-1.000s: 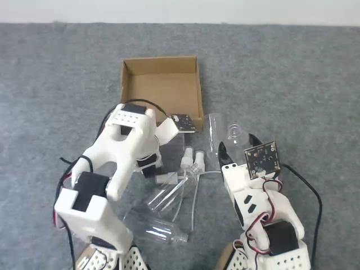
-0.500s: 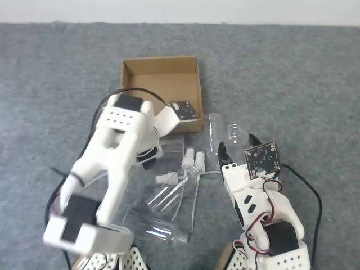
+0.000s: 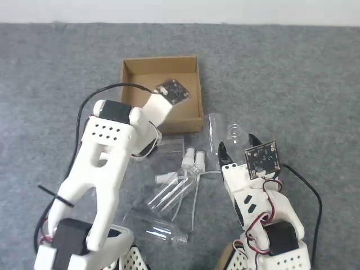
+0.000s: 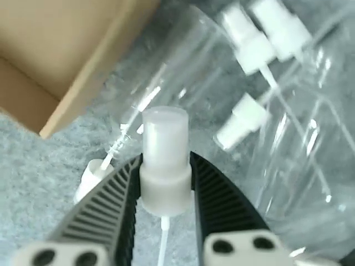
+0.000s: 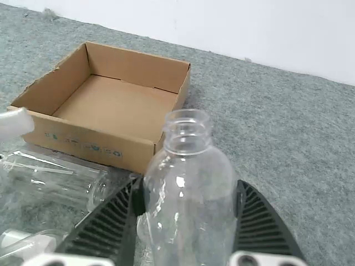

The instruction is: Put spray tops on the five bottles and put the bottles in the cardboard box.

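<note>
My left gripper (image 4: 165,167) is shut on a white spray top (image 4: 163,133) with its thin tube hanging down, held above the pile of clear bottles (image 4: 288,166) next to the cardboard box (image 4: 105,61). My right gripper (image 5: 187,195) is shut on an upright clear bottle (image 5: 188,177) with an open neck. In the high view that bottle (image 3: 234,134) stands right of the pile, in the right gripper (image 3: 236,146). The open cardboard box (image 3: 160,61) lies at the back with nothing inside.
Two loose spray tops (image 3: 194,159) and a third (image 3: 166,179) lie among several clear bottles lying flat (image 3: 169,192) in the middle. One more bottle (image 3: 158,229) lies near the front and another (image 3: 212,129) beside the box. Grey carpet surrounds everything.
The left arm has risen and swung back toward the box, carrying the spray top off the pile. The right arm and its bottle have stayed still.
</note>
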